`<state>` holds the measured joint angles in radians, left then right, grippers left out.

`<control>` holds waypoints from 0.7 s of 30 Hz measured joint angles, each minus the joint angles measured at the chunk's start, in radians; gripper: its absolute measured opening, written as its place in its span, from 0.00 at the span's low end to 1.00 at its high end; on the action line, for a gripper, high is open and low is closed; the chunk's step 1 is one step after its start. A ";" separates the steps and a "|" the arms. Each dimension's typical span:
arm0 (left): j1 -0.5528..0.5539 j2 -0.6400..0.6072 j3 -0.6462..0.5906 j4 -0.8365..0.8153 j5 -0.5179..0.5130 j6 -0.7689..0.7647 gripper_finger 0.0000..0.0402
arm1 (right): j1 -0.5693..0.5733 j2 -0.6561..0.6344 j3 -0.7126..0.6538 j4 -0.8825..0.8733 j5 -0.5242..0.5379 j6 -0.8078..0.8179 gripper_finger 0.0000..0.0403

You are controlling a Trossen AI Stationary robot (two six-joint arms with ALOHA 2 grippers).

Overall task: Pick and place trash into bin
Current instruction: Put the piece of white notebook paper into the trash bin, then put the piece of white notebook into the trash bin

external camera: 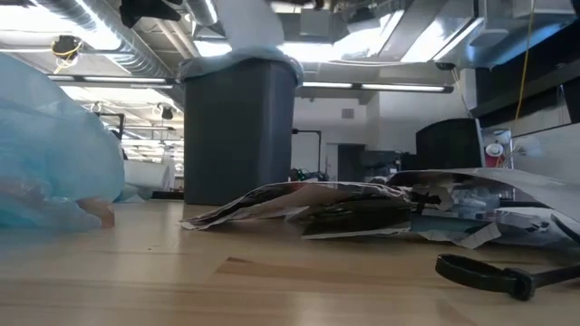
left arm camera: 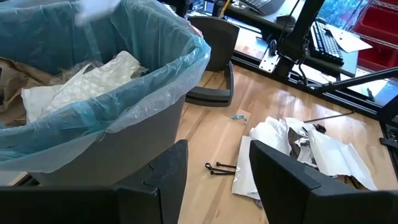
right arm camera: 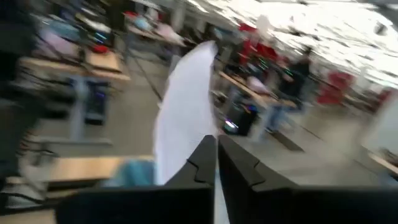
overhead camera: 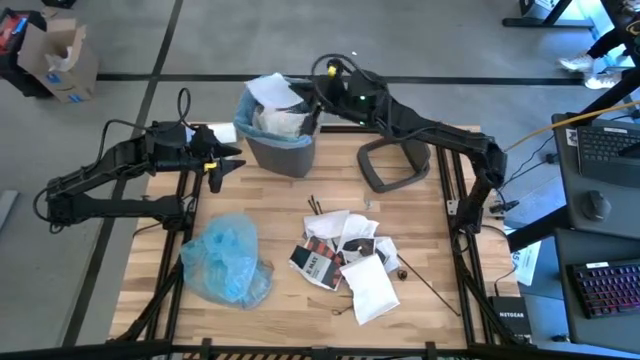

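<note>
Right gripper [right arm camera: 216, 163] is clamped on a white mailer [right arm camera: 186, 118] above the bin [overhead camera: 283, 148] at table's 12 o'clock. Left gripper [overhead camera: 226, 161], jaws apart, is held at the bin's 9 o'clock. One wooden table [overhead camera: 270, 195] is seen, workshop behind. One trash pile [overhead camera: 345, 260] lies at 5 o'clock, one blue bag [overhead camera: 228, 262] at 7, one grey lid [overhead camera: 394, 165] at 1.

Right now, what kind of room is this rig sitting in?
Probably an open lab or workshop-style office. A wooden table stands on a grey floor, keyboards sit on desks beside it, and exposed ducts and strip lights run along the ceiling.
</note>
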<state>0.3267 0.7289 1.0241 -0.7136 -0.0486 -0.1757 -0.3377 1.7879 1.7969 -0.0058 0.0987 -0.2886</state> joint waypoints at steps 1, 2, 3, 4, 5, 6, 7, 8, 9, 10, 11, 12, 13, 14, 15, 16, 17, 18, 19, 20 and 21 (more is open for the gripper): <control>0.000 0.000 0.000 0.000 0.000 0.000 0.41 | -0.006 0.009 0.000 -0.011 0.033 0.000 0.06; 0.000 0.000 0.000 0.000 0.000 -0.001 0.41 | -0.010 0.015 0.000 -0.030 0.056 0.000 0.09; 0.000 0.000 0.000 0.000 0.000 -0.004 0.41 | -0.012 0.018 -0.001 -0.053 0.066 0.000 0.13; 0.000 0.000 0.000 -0.001 0.000 -0.008 0.41 | -0.012 0.018 -0.001 -0.075 0.067 0.000 0.17; 0.000 0.000 0.000 -0.002 0.000 -0.011 0.41 | -0.012 0.018 -0.001 -0.089 0.068 0.001 0.21; 0.000 0.000 0.000 -0.003 0.000 -0.015 0.41 | -0.011 0.016 0.003 -0.105 0.074 0.001 0.26; 0.000 0.000 0.000 -0.003 0.000 -0.015 0.41 | -0.010 0.011 0.012 -0.139 0.075 0.002 0.30; 0.000 0.000 0.000 -0.003 0.000 -0.015 0.41 | -0.006 0.005 0.025 -0.180 0.073 0.007 0.35; 0.000 0.000 0.000 -0.003 0.000 -0.015 0.41 | 0.003 0.000 0.044 -0.225 0.064 0.018 0.38; 0.000 0.000 0.000 -0.004 0.000 -0.015 0.41 | 0.010 -0.007 0.067 -0.277 0.042 0.028 0.42; 0.000 0.000 0.000 -0.005 0.000 -0.015 0.41 | 0.016 -0.015 0.090 -0.338 0.008 0.038 0.45; 0.000 0.000 0.000 -0.009 0.000 -0.016 0.41 | 0.028 -0.022 0.116 -0.399 -0.029 0.045 0.48; 0.000 0.000 0.000 -0.010 0.000 -0.015 0.41 | 0.038 -0.028 0.145 -0.468 -0.067 0.048 0.50; 0.000 0.000 0.000 -0.010 0.000 -0.014 0.41 | 0.052 -0.033 0.174 -0.545 -0.106 0.049 0.52; 0.000 0.000 0.000 -0.010 0.000 -0.009 0.41 | 0.067 -0.034 0.202 -0.619 -0.137 0.050 0.53; 0.000 0.000 0.000 -0.010 0.000 -0.008 0.41 | 0.083 -0.034 0.229 -0.694 -0.161 0.059 0.55; 0.000 0.000 0.000 -0.010 0.000 -0.008 0.41 | 0.099 -0.034 0.250 -0.770 -0.176 0.077 0.55; 0.000 0.000 0.000 -0.010 0.000 -0.008 0.41 | 0.117 -0.034 0.266 -0.840 -0.182 0.095 0.56; 0.000 0.000 0.000 -0.009 0.000 -0.008 0.41 | 0.134 -0.034 0.274 -0.901 -0.185 0.111 0.56; 0.000 0.000 0.000 -0.009 0.000 -0.008 0.41 | 0.153 -0.034 0.275 -0.957 -0.186 0.128 0.56; 0.000 0.000 0.000 -0.009 0.000 -0.008 0.41 | 0.170 -0.035 0.275 -1.013 -0.184 0.140 0.56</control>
<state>0.3269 0.7292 1.0241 -0.7230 -0.0486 -0.1836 -0.1675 1.7531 2.0724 -1.0186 -0.0853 -0.1485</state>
